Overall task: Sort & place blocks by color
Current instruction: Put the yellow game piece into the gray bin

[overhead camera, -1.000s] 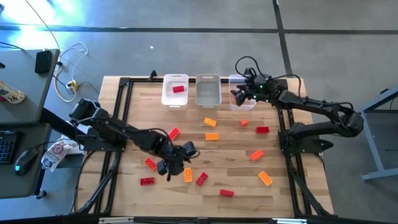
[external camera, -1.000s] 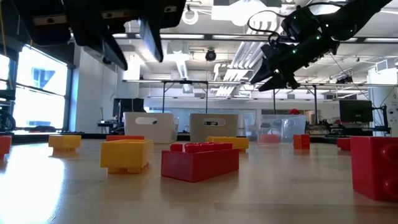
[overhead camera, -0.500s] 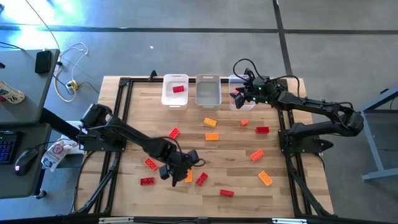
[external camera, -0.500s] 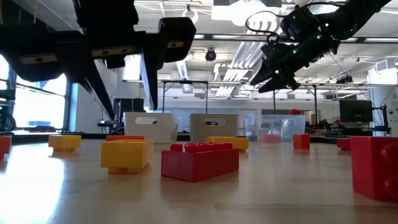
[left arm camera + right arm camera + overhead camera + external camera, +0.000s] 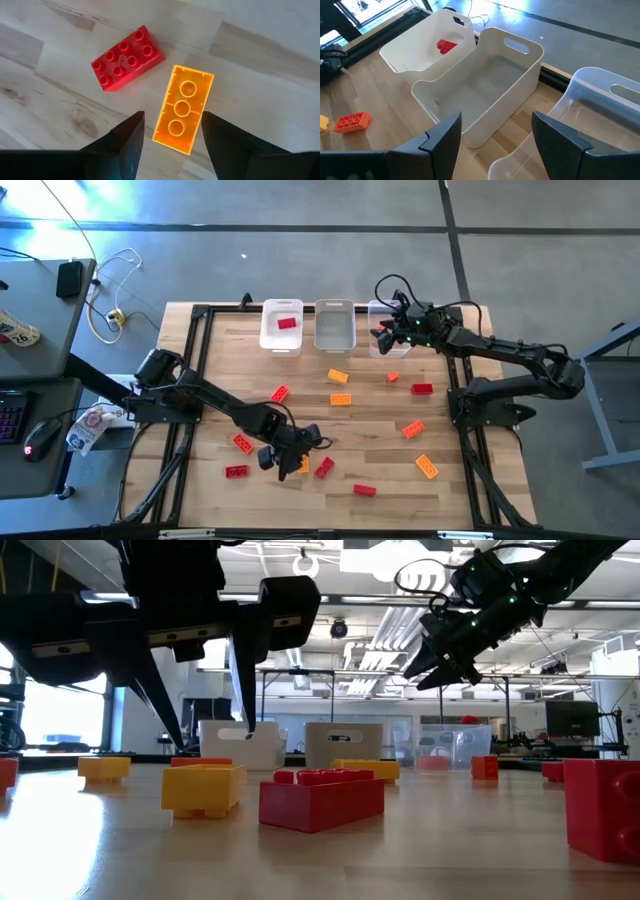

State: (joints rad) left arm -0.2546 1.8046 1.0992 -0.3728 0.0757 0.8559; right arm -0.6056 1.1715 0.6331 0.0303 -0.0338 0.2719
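Observation:
My left gripper (image 5: 172, 131) is open and points steeply down over an orange block (image 5: 182, 110). The block lies flat on the wood with its hollow underside up. One finger stands on each long side of it, above it and apart from it, as the low view shows (image 5: 205, 725). A red block (image 5: 127, 59) lies studs up just beside it. My right gripper (image 5: 385, 335) hangs open and empty at the far right, above the bins (image 5: 495, 125). A lone red block (image 5: 446, 46) lies in the left white bin (image 5: 281, 326).
Three bins stand in a row at the far edge: the left one, a middle one (image 5: 335, 326) and a clear one (image 5: 380, 320). Loose blocks lie scattered: red (image 5: 280, 394), (image 5: 422, 389), (image 5: 364, 490), (image 5: 237, 471); orange (image 5: 338, 377), (image 5: 341, 399), (image 5: 413, 429), (image 5: 427, 467).
My left gripper has come down and a little toward the table's near edge, and its open fingers now stand on either side of the orange block. The blocks have not moved.

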